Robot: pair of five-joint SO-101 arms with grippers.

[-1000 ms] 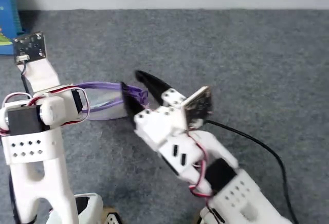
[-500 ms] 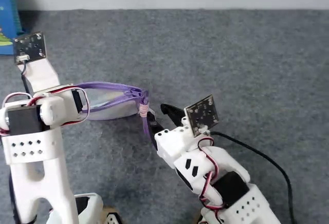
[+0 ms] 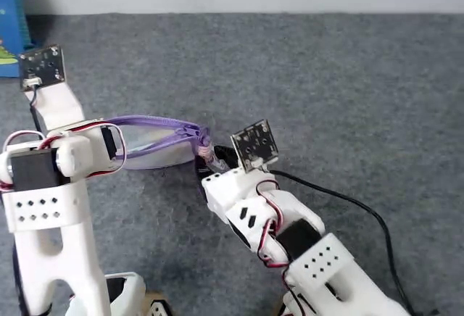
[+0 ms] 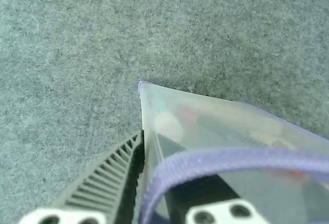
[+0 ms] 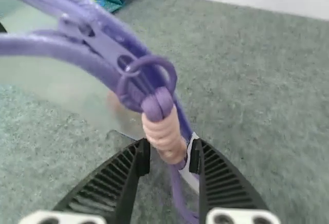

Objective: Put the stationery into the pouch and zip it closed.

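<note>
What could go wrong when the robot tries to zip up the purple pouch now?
1. The right gripper is at the small pink zipper pull. A rounded bead like that might slip out, and the pouch would stay open.
2. The left gripper holds the pouch by just one corner. A hard tug on the pull might yank that corner free or crumple the pouch instead of sliding the zip.

Left arm (image 3: 51, 178) stands upright, left gripper (image 4: 147, 147) clamped on the pouch (image 4: 216, 126) corner. Right arm (image 3: 290, 236) angles in low, right gripper (image 5: 167, 157) still open at the zipper pull (image 5: 163, 131).
</note>
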